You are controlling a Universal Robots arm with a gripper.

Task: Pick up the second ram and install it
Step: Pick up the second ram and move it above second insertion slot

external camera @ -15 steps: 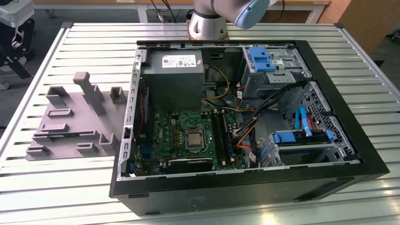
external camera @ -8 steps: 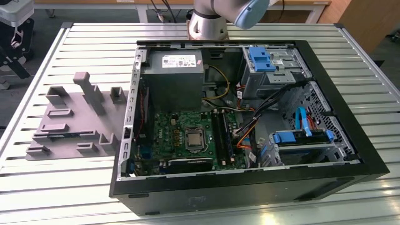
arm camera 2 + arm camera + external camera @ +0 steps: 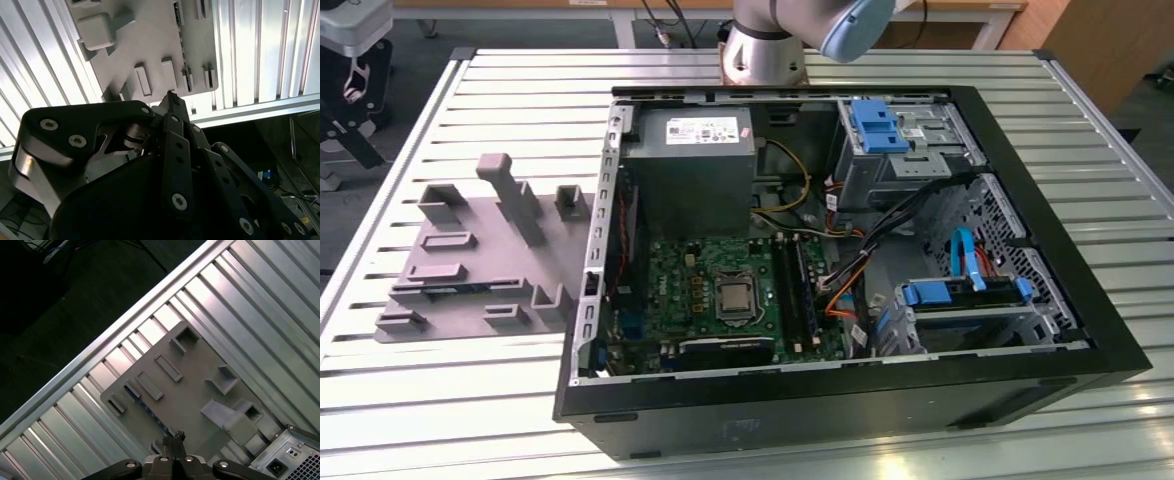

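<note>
The gripper (image 3: 175, 436) is being held above the grey fixture plate (image 3: 195, 390), which is lying on the slatted metal worktop (image 3: 260, 305). In both wrist views the fingers (image 3: 172, 107) are being shown closed, pressed together at the tips, with nothing gripped between them.

In the first wrist view the second ram (image 3: 147, 410) is being seen as a thin, dark bluish strip standing on edge on the fixture plate, in line with a row of low holders. It is lying near the fingertips. It is not being touched.

In the exterior view the fixture plate (image 3: 467, 240) is being shown on the worktop (image 3: 520, 90) just beside the open computer case (image 3: 854, 405), on the exterior view's left of it. Inside the case the green motherboard (image 3: 674, 290) is being exposed, with the long black slots (image 3: 798, 290) running beside the processor socket (image 3: 736, 297). Whether a stick is being held in those slots cannot be told.
</note>
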